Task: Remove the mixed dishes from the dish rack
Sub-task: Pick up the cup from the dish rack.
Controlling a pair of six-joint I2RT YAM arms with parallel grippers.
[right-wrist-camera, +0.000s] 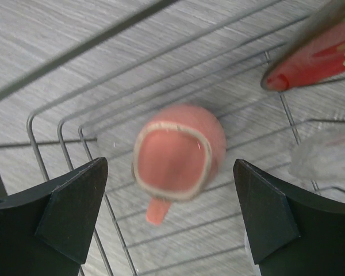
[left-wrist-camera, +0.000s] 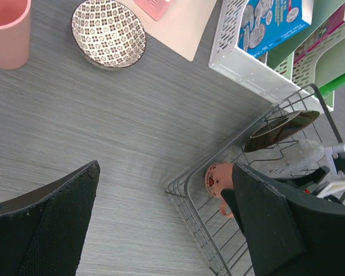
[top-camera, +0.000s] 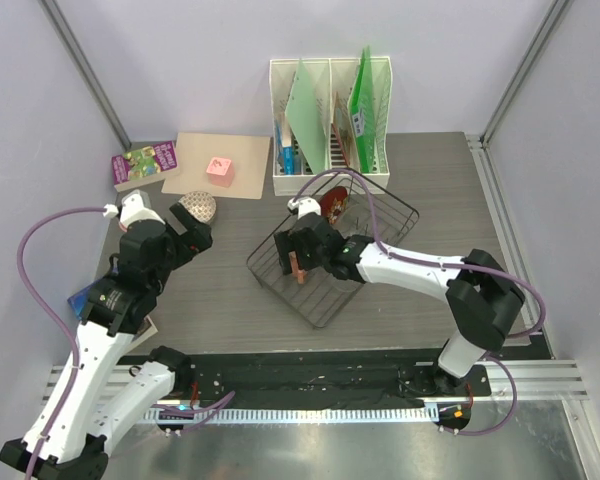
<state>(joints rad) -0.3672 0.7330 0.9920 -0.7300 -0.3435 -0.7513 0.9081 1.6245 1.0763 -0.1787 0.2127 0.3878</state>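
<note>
Right wrist view looks into the dish rack [right-wrist-camera: 75, 54], where the right claw [right-wrist-camera: 169, 172], spread wide and holding nothing, brackets the small pink cup [right-wrist-camera: 175, 155], its base facing the claw and its handle toward the view's lower edge, with the red plate [right-wrist-camera: 310, 63] and clear glass [right-wrist-camera: 328, 155] close at the view's right.

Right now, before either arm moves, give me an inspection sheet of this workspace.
Surface: grey wood-grain table, no spills seen.
Job's things: black wire dish rack holds a handled pink cup, a red plate and a clear glass; a second pink cup stands on the table.
Clutter: patterned bowl, white file holder, pink block on a tan board, book.
End effectors: left end effector open and empty beside the rack; right end effector open above the handled pink cup.
Cables: left purple cable loops beside its arm; right purple cable arcs over the rack.
Surroundings: plain pale walls, metal frame posts.
</note>
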